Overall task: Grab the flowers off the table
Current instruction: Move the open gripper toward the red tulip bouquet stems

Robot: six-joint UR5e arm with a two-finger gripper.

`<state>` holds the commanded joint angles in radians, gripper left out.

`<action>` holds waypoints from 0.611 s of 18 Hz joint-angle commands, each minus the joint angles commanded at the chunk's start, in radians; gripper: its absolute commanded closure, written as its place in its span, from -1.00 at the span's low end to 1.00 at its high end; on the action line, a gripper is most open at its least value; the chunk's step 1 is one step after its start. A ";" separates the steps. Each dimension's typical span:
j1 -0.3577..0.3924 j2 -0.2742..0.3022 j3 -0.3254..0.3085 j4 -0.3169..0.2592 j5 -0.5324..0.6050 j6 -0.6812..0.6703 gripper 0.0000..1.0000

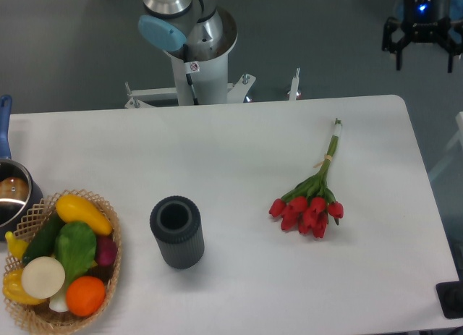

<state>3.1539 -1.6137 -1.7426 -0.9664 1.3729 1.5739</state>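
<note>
A white table (217, 140) with rounded corners is seen from above. On its right half the flowers (312, 202) are laid flat, red heads towards the near edge and tied green stems pointed away. Near the middle a dark ribbed cylinder (176, 231) (open at the top) is stood upright, well apart from the bunch. At the near left corner a wicker basket (64, 263) of vegetables is set, just beside a metal pot (11, 194) cut off by the left edge.
</note>
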 joint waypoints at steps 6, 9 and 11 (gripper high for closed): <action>-0.009 -0.002 -0.008 0.000 0.000 -0.002 -1.00; -0.015 0.011 -0.057 0.005 0.000 -0.012 -1.00; -0.014 0.003 -0.069 0.005 -0.002 -0.012 -1.00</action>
<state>3.1401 -1.6106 -1.8116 -0.9618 1.3714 1.5616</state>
